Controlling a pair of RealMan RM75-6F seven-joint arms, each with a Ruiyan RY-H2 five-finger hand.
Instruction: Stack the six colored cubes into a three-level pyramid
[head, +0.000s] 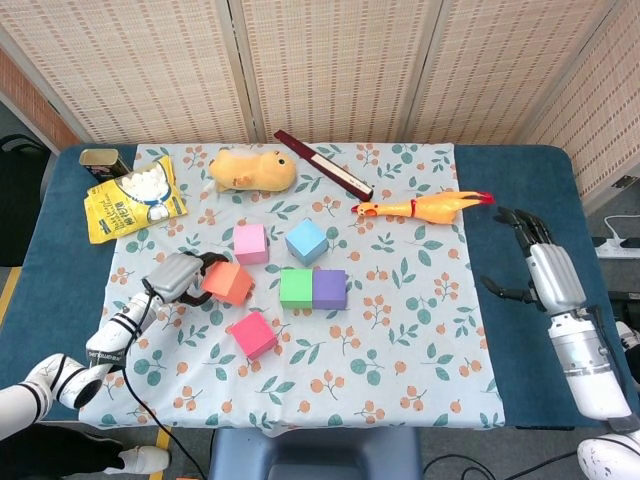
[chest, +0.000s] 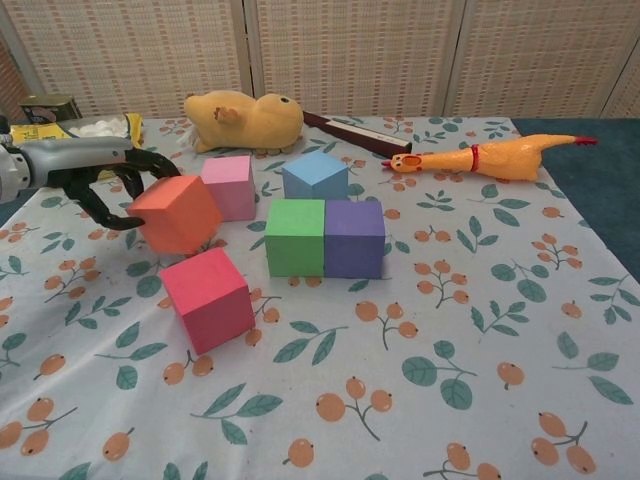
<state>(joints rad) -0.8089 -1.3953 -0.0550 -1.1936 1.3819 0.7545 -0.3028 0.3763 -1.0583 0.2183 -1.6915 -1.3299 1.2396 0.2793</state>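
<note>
Left robot hand (head: 180, 277) of mine grips the orange cube (head: 228, 282), fingers curled over its top and thumb hooked beneath; in the chest view the cube hangs tilted, lifted clear of the cloth, with my forearm reaching in low from the left edge. Right robot hand (head: 545, 272) hovers over the blue tabletop (head: 520, 190) beyond the cloth's right edge, holding nothing, fingers spread and pointing away from me, thumb stuck out to the side.

Largest of what lies before me is the floral cloth (head: 400, 330) spread across the tabletop. On its far side rest a yellow plush toy (head: 252, 169), a rubber chicken (head: 425, 207), a snack bag (head: 132, 199), a dark red stick (head: 322, 164) and a small tin (head: 100, 161).

Near the middle, the green cube (head: 297, 288) and purple cube (head: 329, 288) sit touching side by side. Behind them stand the blue cube (head: 307, 241) and pink cube (head: 250, 243), apart from each other. The magenta cube (head: 253, 334) sits nearer me, just beside the lifted orange one.
</note>
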